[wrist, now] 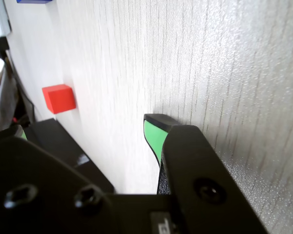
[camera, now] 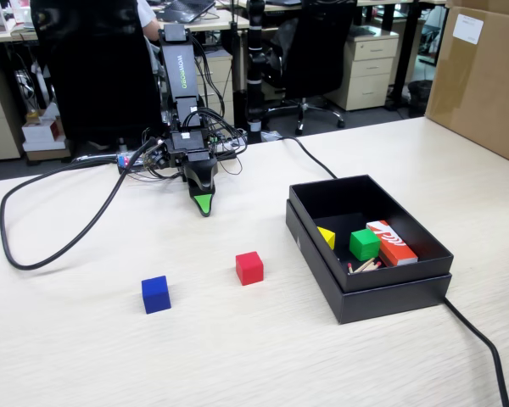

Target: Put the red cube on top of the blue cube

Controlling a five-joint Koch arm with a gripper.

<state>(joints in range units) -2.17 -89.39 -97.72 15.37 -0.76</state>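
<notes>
Pale wood-grain tabletop (camera: 85, 356) under office light, with a black cable (camera: 42, 246) looping across its left side in the fixed view. Red cube (camera: 249, 268) resting flat near the centre, alone, nothing on it. Blue cube (camera: 156, 294) resting flat to its lower left in that view, well apart from the red one. Gripper (camera: 204, 204) hanging tip-down at the rear, above and behind both cubes, touching neither and carrying nothing. Only a single green-faced tip visible in the fixed view but two parted fingers in the wrist view (wrist: 156, 134), so the gripper is open. In the wrist view, red cube (wrist: 59, 98) at left and a sliver of blue cube (wrist: 34, 1) at the top edge. Open black box (camera: 369, 292) to the right of the red cube in the fixed view, holding a green cube (camera: 364, 244), a yellow piece (camera: 327, 236), a red-orange and white box (camera: 392, 242) and some thin sticks (camera: 365, 266). Brown cardboard panel (camera: 483, 85) standing at far right.
</notes>
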